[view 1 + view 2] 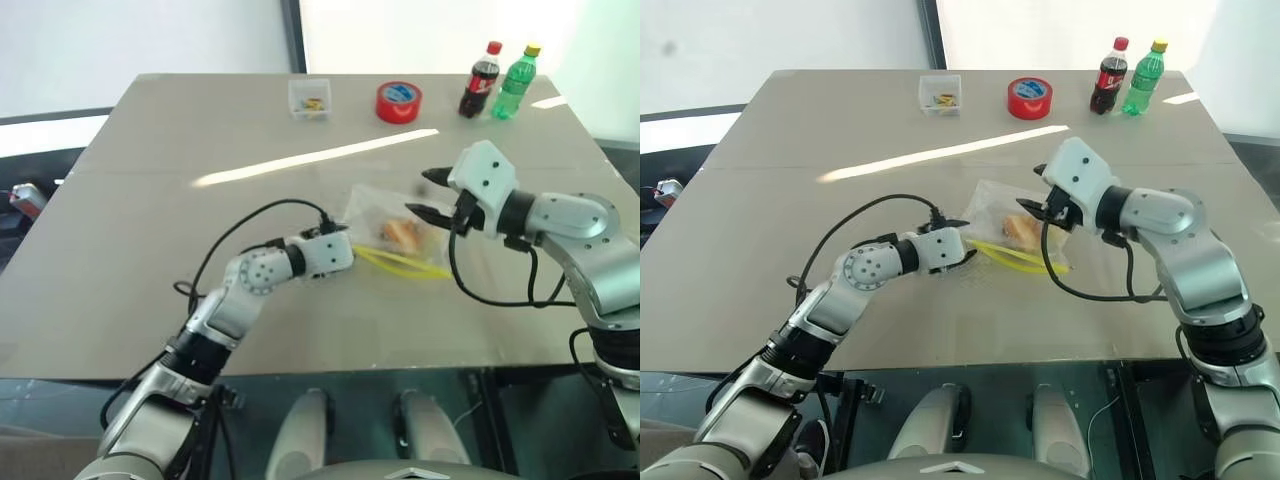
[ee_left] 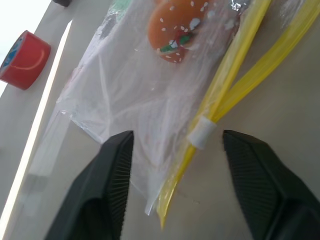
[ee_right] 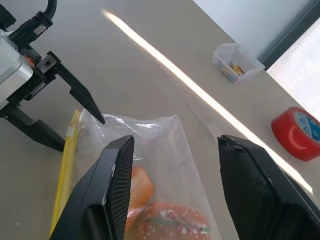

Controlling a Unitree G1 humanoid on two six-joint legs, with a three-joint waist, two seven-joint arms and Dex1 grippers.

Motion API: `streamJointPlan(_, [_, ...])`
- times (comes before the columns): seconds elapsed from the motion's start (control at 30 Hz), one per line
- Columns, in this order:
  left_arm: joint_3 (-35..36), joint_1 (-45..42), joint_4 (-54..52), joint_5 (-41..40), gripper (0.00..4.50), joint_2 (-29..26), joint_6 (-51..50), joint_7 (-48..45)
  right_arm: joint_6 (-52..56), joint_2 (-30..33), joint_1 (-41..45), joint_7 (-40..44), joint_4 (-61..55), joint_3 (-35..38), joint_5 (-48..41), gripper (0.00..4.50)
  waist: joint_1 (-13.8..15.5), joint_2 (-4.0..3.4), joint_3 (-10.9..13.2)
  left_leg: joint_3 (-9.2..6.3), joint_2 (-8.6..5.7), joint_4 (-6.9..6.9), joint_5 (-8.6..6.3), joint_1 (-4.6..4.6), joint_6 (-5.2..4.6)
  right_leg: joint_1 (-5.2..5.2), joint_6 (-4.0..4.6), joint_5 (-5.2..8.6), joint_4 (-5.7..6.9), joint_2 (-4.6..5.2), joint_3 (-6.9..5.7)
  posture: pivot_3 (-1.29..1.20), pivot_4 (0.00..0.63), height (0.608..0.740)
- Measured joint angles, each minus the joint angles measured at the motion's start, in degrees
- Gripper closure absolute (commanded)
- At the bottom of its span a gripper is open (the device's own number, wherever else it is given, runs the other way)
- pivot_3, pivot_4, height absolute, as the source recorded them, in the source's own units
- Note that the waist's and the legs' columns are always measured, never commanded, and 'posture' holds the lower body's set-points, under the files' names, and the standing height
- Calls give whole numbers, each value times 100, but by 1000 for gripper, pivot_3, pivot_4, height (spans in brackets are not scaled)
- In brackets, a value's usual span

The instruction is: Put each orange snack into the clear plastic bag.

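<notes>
1. The left gripper (image 3: 65, 120) lies low over the grey table (image 1: 150, 200), left of centre. Its two black fingers stand apart, one on each side of the near corner of the clear plastic bag (image 2: 130, 95), where the yellow strip (image 2: 235, 65) with its small white slider ends. Whether the fingers touch the plastic I cannot tell.
2. The clear plastic bag lies flat at the middle of the table, the yellow strip along its near edge.
3. Inside the bag sit the orange snacks: one orange snack (image 3: 172, 222), speckled with white seeds, and a second, plainer piece (image 3: 141, 186) just beside it.
4. The right gripper (image 1: 430, 195) hangs above the bag's right end, raised off the table. Its fingers are spread, with nothing between them.
5. Along the far edge, from left to right: a small clear tub (image 1: 309, 98), a red roll of tape (image 1: 398, 101), a dark cola bottle (image 1: 480, 80) and a green bottle (image 1: 515, 83), the two bottles just beside each other.
</notes>
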State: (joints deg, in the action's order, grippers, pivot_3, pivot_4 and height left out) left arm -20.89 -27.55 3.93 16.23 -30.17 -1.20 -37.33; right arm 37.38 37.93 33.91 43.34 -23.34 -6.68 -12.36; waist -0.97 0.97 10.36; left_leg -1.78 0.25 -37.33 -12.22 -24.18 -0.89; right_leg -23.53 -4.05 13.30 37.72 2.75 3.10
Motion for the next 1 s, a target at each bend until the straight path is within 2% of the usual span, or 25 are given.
streamJointPlan(0.1, [27, -16, 110, 62, 4463, 7, 65, 45, 51, 0, -28, -11, -75, 2, -36, 1808, 4, 0, 0, -2, 1, 0, 0, 0, 0, 1, 0, 0, 1, 0, -1, 0, 150, 740])
streamJointPlan(0.3, [229, 80, 22, -166, 4487, 180, -175, -45, 236, 39, -299, -15, -435, -7, -102, 1808, 15, -1, -1, -2, 0, -1, 0, -3, 0, 1, 0, 0, -1, 1, -1, 0, 150, 740])
streamJointPlan(0.5, [259, 325, -885, -523, 4487, 258, -960, -450, 110, 245, -900, -106, -836, -473, 283, 1808, 15, -1, -1, -5, -1, -2, 0, -6, 0, -1, 0, 1, -2, 0, -4, 0, 150, 740])
streamJointPlan(0.63, [296, 406, -1572, -628, 4487, 229, -1679, -595, -213, 312, -1261, -242, -988, -1005, 808, 1808, -4, -1, -1, -1, 1, -2, 0, -6, 0, -2, -1, 1, -3, 0, -2, 0, 150, 740])
streamJointPlan(0.8, [274, 405, -2128, -642, 4487, 231, -2212, -646, -911, 218, -1191, -561, -904, -1494, 1715, 1808, 1, 0, -1, -1, 1, -3, 0, -3, 0, -2, -2, 2, -3, -2, -3, 0, 150, 740])
streamJointPlan(1.0, [220, 405, -2211, -617, 4487, 176, -2354, -671, -1707, 210, -1120, -684, -536, -1560, 2404, 1808, 12, 0, 0, -1, 1, -4, 0, -3, 0, -1, -2, 2, -4, -2, -3, 0, 150, 740])
